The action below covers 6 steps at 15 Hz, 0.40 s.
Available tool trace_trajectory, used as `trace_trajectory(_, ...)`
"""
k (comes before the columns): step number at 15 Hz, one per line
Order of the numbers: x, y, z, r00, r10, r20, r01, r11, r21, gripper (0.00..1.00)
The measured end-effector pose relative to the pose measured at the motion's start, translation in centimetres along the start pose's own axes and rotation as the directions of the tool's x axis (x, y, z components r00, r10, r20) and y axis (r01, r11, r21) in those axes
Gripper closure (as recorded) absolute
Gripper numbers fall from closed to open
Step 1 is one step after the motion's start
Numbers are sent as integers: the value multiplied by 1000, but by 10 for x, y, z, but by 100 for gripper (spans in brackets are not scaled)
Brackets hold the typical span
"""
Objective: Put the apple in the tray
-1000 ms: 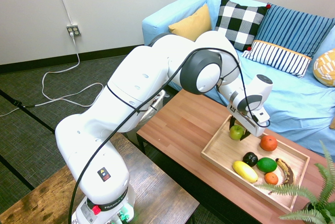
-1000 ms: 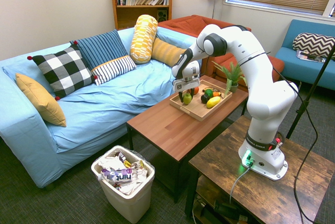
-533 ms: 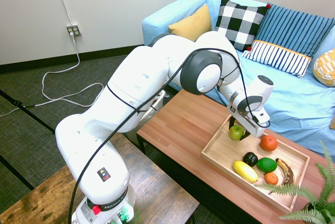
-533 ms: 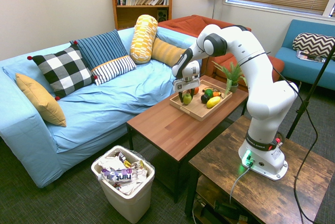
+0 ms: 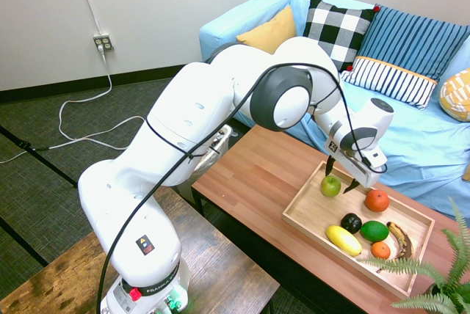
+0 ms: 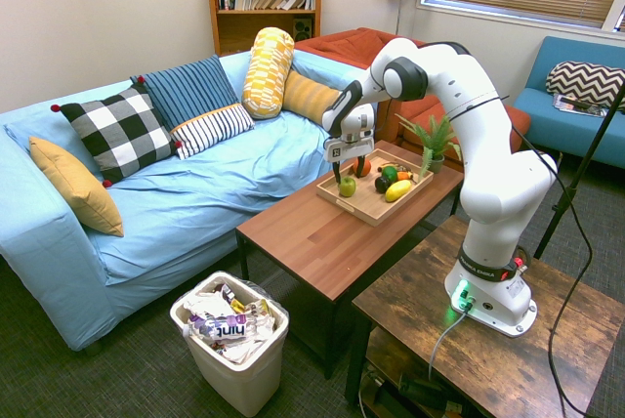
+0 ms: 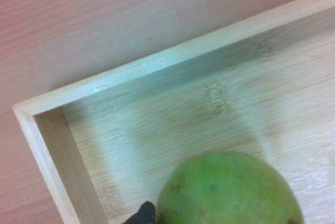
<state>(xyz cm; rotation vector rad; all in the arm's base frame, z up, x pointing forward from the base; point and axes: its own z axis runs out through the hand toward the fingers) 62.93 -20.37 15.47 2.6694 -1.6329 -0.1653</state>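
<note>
From my remote station I had the jaws (image 5: pixel 337 183) open over the tray (image 5: pixel 307 225), spread wide with a dark finger on either side of the apple (image 5: pixel 330 185). I could not tell whether either tip touched its skin. The apple sat inside the tray, at about 11 o'clock from its middle in the first exterior view. It was round and pale green, and the wrist view showed smooth skin with faint specks, near a squared corner.

The tray was shallow and rectangular, light grained wood with low straight walls, lying on the reddish-brown plank-patterned desk (image 5: pixel 253 167). Going by the same exterior view, a round red-orange fruit (image 5: pixel 377 199) lay at 1 o'clock, and a brown-blotched, curved banana (image 5: pixel 400 241) at 3. A small orange fruit (image 5: pixel 380 249) was at 4 o'clock, and a long, smooth yellow fruit (image 5: pixel 344 241) at 9. A dark, rounded fruit (image 5: pixel 351 223) and a glossy green oval one (image 5: pixel 374 230) lay nearer the middle. Beyond the desk, toward 1 o'clock, I saw the sofa (image 5: pixel 422 149) in creased light-blue cloth.
</note>
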Motion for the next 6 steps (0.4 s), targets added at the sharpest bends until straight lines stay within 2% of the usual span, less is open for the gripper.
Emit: trace_trajectory(6, -4, 16, -68, 1000, 13, -19, -12, 999, 52, 0)
